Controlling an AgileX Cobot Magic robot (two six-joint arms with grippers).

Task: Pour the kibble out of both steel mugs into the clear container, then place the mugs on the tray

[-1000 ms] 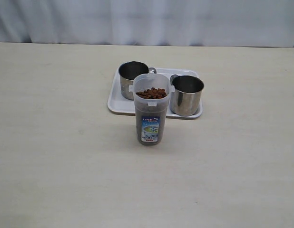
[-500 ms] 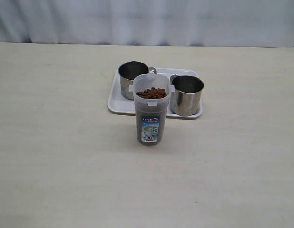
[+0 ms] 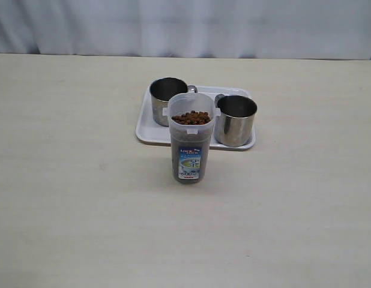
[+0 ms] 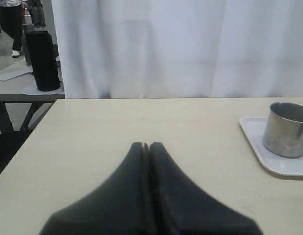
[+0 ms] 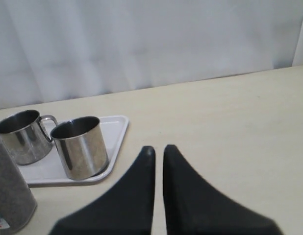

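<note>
The clear container (image 3: 190, 144) stands upright on the table, filled with brown kibble (image 3: 191, 117) almost to its rim. Right behind it lies the white tray (image 3: 144, 131) with both steel mugs standing on it, one on the left (image 3: 164, 101) and one on the right (image 3: 235, 122). Neither arm shows in the exterior view. In the left wrist view my left gripper (image 4: 146, 145) is shut on nothing over bare table, a mug (image 4: 287, 129) off to one side. My right gripper (image 5: 159, 148) is shut too, holding nothing, with both mugs (image 5: 83, 147) and the container (image 5: 9, 196) beside it.
A white curtain (image 3: 185, 27) hangs along the table's far edge. The left wrist view shows the table's side edge (image 4: 29, 134), with a black bin (image 4: 42, 61) on another table beyond it.
</note>
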